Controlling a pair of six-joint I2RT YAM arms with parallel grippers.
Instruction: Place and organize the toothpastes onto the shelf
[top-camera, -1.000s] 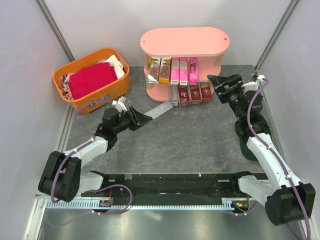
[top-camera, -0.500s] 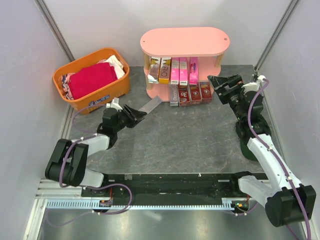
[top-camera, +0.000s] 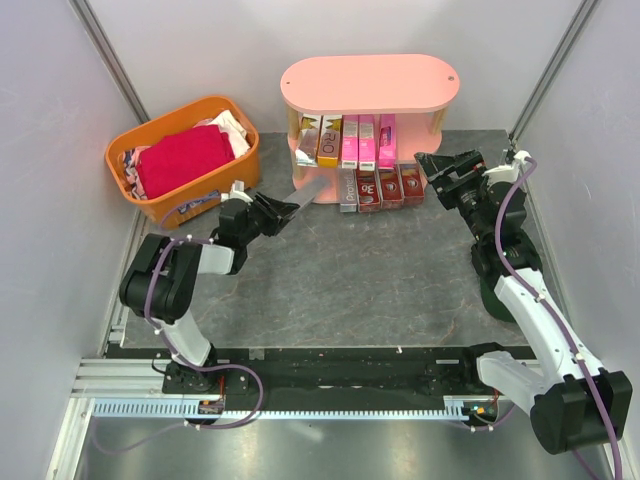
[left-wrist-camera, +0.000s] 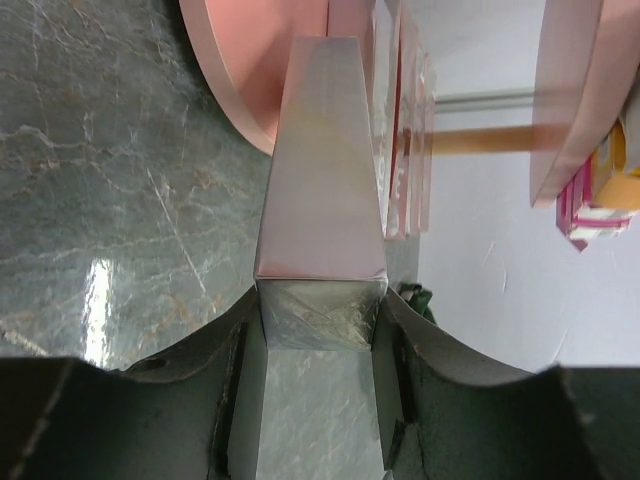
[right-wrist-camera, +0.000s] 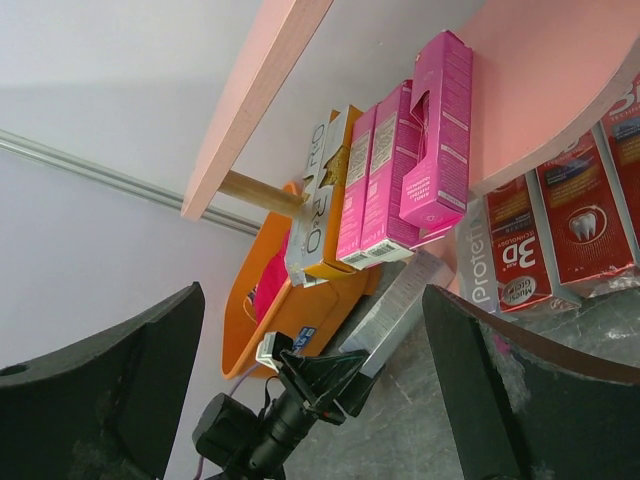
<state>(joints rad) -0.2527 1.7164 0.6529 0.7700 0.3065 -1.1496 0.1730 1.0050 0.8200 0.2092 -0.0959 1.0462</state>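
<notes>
**Operator:** Where do we find the toothpaste now being handled?

**Technician:** The silver-grey rectangular cardboard carton (left-wrist-camera: 322, 190) is clamped at its near end in the left hand (top-camera: 287, 208), with the jaws part-closed on its two flat sides. Its far end now reaches the left edge of the bottom board of the pink three-tier oval shelf (top-camera: 370, 82). A second ago the carton was already near the shelf's left end, a little farther back and higher over the dark grey marbled desk (top-camera: 380, 270). The arm has since swung it in toward the shelf.

**Operator:** What does that mean for the task?

**Technician:** We judge insertion as begun but not finished. The carton points at the space left of the grey and dark red glossy cartons (top-camera: 380, 187) standing on the bottom tier. The pink, yellow-gold and silver cartons (top-camera: 350, 140) already stand in a row on the middle tier.

**Operator:** Which surfaces must we allow for?

**Technician:**
- **Held carton:** it is smooth and faintly reflective, with crisp edges and a creased end flap, so we expect it to slide easily.
- **Shelf:** the boards look matte, and the posts are light round wood.
- **Desk:** the surface is polished and shows glare.

**Operator:** And the other arm?

**Technician:** The right hand (top-camera: 430, 172) hovers just beside the shelf's right end, with its jaws spread wide and holding nothing. We see no change in it.
</notes>
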